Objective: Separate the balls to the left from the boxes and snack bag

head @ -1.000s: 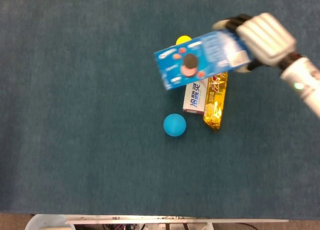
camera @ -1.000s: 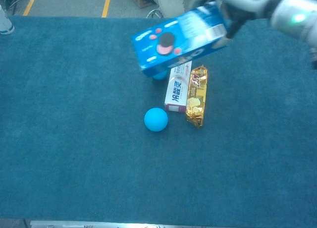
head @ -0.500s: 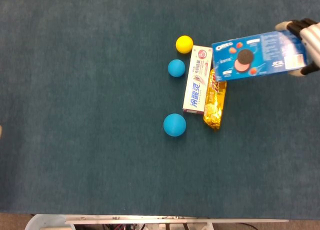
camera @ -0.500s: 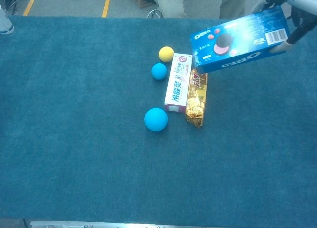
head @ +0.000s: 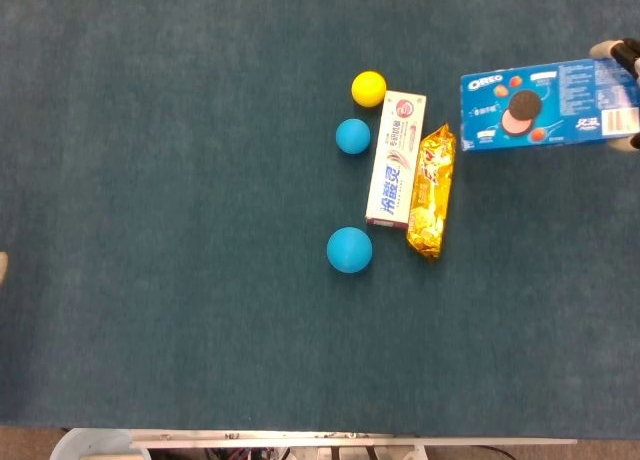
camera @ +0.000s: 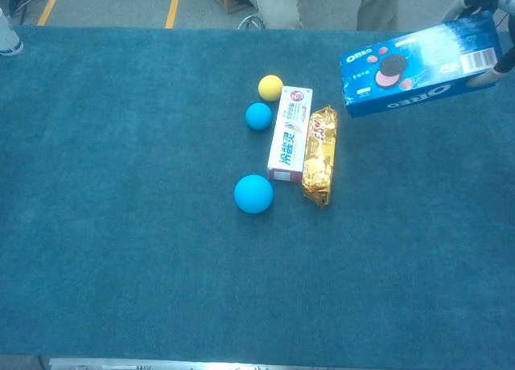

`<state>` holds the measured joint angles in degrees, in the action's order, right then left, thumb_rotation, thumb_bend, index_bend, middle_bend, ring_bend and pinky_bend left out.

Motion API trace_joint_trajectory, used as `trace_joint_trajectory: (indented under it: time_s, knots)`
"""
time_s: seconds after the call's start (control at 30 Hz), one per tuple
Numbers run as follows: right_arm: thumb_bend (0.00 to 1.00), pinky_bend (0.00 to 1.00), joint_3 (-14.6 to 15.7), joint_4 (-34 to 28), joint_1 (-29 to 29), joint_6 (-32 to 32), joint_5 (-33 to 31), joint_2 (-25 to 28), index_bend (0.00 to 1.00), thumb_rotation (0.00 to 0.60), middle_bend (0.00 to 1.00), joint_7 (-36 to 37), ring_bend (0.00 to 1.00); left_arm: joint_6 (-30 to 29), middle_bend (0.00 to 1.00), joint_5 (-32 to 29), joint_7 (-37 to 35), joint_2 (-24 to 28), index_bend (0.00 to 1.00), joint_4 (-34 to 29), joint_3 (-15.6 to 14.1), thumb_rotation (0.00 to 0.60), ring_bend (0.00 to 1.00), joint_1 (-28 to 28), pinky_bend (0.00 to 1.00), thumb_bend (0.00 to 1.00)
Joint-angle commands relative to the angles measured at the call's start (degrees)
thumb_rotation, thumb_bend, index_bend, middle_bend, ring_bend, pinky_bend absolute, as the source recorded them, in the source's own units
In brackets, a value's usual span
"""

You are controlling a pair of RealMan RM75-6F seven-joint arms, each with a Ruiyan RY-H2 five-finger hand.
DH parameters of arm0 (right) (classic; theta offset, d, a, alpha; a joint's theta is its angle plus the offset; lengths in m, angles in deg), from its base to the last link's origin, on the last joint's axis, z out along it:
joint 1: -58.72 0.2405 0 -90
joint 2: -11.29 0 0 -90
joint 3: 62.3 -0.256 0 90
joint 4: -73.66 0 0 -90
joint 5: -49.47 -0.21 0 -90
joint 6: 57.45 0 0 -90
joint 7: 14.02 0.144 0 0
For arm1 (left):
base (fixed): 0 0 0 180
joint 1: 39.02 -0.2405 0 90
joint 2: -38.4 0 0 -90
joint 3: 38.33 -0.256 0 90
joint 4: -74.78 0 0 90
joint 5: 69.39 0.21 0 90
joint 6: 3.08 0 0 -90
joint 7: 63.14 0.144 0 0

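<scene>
My right hand (head: 626, 52) (camera: 491, 0) shows only at the right frame edge and holds a blue Oreo box (head: 548, 104) (camera: 420, 63) above the table, right of the other items. A yellow ball (head: 368, 88) (camera: 270, 88), a small blue ball (head: 352, 136) (camera: 258, 116) and a larger blue ball (head: 349, 250) (camera: 253, 194) lie just left of a white toothpaste box (head: 395, 160) (camera: 290, 134). A gold snack bag (head: 430, 192) (camera: 319, 155) lies against that box's right side. A fingertip of my left hand just shows at the left frame edge.
The blue table cloth (head: 150, 230) (camera: 121, 225) spreads wide to the left of the balls. A person's legs (camera: 322, 0) stand beyond the far table edge. A white object (head: 100, 445) sits below the near edge.
My right hand has carried the Oreo box from above the balls and toothpaste box to the right, uncovering the yellow and small blue balls. Nothing on the table moved.
</scene>
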<state>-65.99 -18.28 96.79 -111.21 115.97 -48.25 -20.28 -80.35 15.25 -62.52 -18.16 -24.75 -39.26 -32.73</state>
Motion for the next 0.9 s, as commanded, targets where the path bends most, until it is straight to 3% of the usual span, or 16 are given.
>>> trace_joint_trajectory:
  time_s: [0.03, 0.37, 0.7, 0.77, 0.9]
  knots:
    - [0.17, 0.6, -0.71, -0.49, -0.32, -0.26, 1.07, -0.76, 0.51, 0.6, 0.5, 1.53, 0.47, -0.2, 0.11, 0.14, -0.08, 0.02, 0.07, -0.01, -0.01, 0.6, 0.07, -0.02, 0.0, 0.37]
    - [0.17, 0.6, -0.33, 0.47, -1.01, -0.07, 8.98, -4.66, 0.51, 0.6, 0.5, 8.04, 0.47, -1.12, 0.11, -0.12, -0.23, 0.29, 0.07, -0.09, -0.39, 0.6, 0.07, -0.86, 0.0, 0.37]
    - [0.16, 0.57, 1.74, 5.05, -1.79, 0.61, 12.92, -9.21, 0.5, 0.6, 0.49, 8.63, 0.45, -2.04, 0.11, 0.57, -0.64, 0.95, 0.07, -0.45, -0.65, 0.6, 0.07, -1.35, 0.0, 0.37]
    - [0.16, 0.5, 2.19, 5.08, -1.56, 2.06, 12.89, -8.8, 0.42, 0.6, 0.45, 8.41, 0.41, -2.05, 0.11, 0.6, -0.63, 0.96, 0.07, -0.48, -0.71, 0.6, 0.07, -1.4, 0.0, 0.37]
    - [0.15, 0.35, 2.96, 3.91, -0.65, 5.98, 11.8, -7.0, 0.14, 0.6, 0.3, 7.3, 0.27, -2.03, 0.11, 0.86, -0.59, 0.92, 0.07, -0.51, -0.75, 0.6, 0.07, -1.34, 0.0, 0.37]
